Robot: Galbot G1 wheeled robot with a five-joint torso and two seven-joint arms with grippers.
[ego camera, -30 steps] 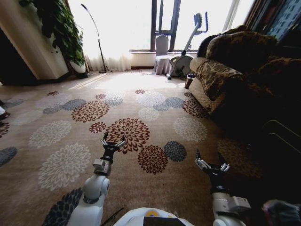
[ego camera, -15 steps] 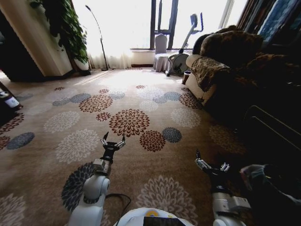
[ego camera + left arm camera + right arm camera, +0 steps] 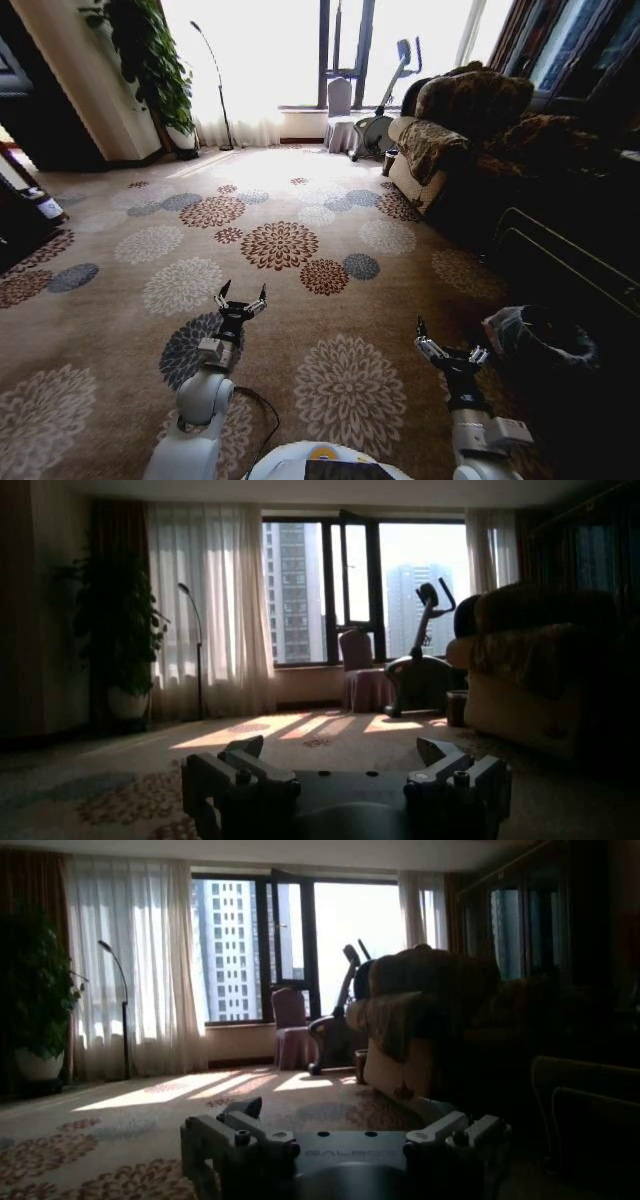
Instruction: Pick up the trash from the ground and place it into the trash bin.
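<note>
Change: the whole head view has shifted since a second ago, so the camera has moved; more carpet [image 3: 330,250] lies ahead, and the trash bin [image 3: 540,340] has come into sight at near right.
Left tool [image 3: 241,300]: held low over the carpet at near left, fingers spread apart, empty, posed as before.
Right tool [image 3: 448,340]: held low at near right, fingers spread apart, empty, posed as before.
Trash bin: on the floor just right of the right tool, pale liner bag around its rim; its lower body is lost in shadow.
Sofa [image 3: 450,130]: far right, under a patterned throw.
Plant [image 3: 150,60]: far left, its top cut off.
Exercise bike [image 3: 385,100]: far, by the window.
</note>
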